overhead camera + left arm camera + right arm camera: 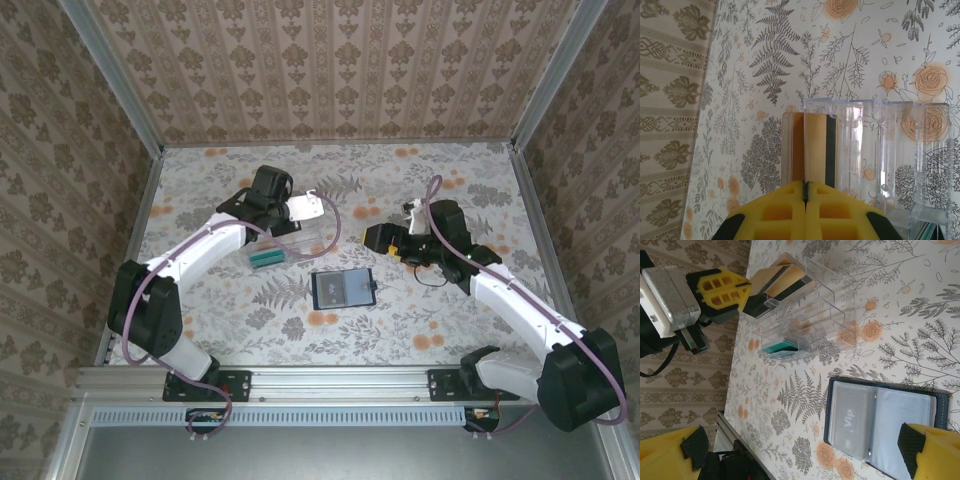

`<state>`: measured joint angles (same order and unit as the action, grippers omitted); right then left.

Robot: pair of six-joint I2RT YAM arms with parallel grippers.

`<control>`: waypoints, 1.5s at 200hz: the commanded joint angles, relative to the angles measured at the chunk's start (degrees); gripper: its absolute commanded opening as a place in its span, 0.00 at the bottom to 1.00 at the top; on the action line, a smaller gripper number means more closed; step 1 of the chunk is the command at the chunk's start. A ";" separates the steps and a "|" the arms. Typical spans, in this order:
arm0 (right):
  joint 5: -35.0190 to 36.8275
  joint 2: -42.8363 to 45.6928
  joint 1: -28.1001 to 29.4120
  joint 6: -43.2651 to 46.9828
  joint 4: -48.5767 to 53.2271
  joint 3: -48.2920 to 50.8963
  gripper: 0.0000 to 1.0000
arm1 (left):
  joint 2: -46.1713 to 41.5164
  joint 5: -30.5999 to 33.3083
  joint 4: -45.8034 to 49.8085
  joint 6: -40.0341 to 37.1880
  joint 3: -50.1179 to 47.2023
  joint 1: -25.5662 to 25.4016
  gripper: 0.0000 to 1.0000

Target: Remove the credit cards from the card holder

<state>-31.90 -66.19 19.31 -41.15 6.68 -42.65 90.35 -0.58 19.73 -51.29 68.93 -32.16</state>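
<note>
Left wrist view: left gripper (805,192) pinches tan-orange thin credit card (812,145) at end slot of clear plastic tray (890,150).
Right gripper (388,242): jaws wide, empty.
Navy folding card holder (343,288): open flat, mid-table.
Tip: seat card fully before release.

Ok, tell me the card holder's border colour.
Dark navy card holder; best in right wrist view.

Soft, even, bright light covers the table (400,330), and shadows are faint and short. White glare streaks the clear tray (875,145). The left claw (805,190), close to the lens, looks slightly blurred.
</note>
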 commanded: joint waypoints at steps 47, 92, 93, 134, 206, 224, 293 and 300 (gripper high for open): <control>-1.11 -0.71 -0.40 -0.78 -0.97 0.83 1.00 | 2.95 0.52 1.70 -1.17 1.71 0.43 0.00; -1.19 -1.22 -0.37 -0.93 -1.62 0.77 1.00 | 3.09 1.70 0.80 -0.74 1.30 0.61 0.14; -1.17 -1.22 -0.35 -0.94 -1.65 0.75 1.00 | 3.13 1.71 0.73 -0.70 1.34 0.61 0.15; -1.41 -1.35 -0.40 -1.13 -1.84 0.82 1.00 | 3.60 3.83 -0.83 -0.59 1.24 0.70 0.22; -1.17 -0.69 -0.36 -1.14 -1.42 1.43 1.00 | 2.54 4.05 -1.30 2.95 2.39 0.79 0.32; -0.82 -0.56 -0.35 -0.50 -0.45 1.35 1.00 | 0.59 3.96 -1.66 5.94 2.77 0.79 0.37; 6.94 -1.50 2.31 6.48 7.46 -0.47 0.88 | -7.82 4.28 3.01 29.43 5.10 0.79 0.90; 8.23 -1.81 3.06 7.29 8.33 -0.74 0.85 | -8.79 4.40 3.29 31.73 4.72 0.79 1.00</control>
<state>-28.95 -67.26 20.38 -38.20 10.15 -41.93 85.38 3.51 20.10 -31.88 72.29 -31.77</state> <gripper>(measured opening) 0.886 0.838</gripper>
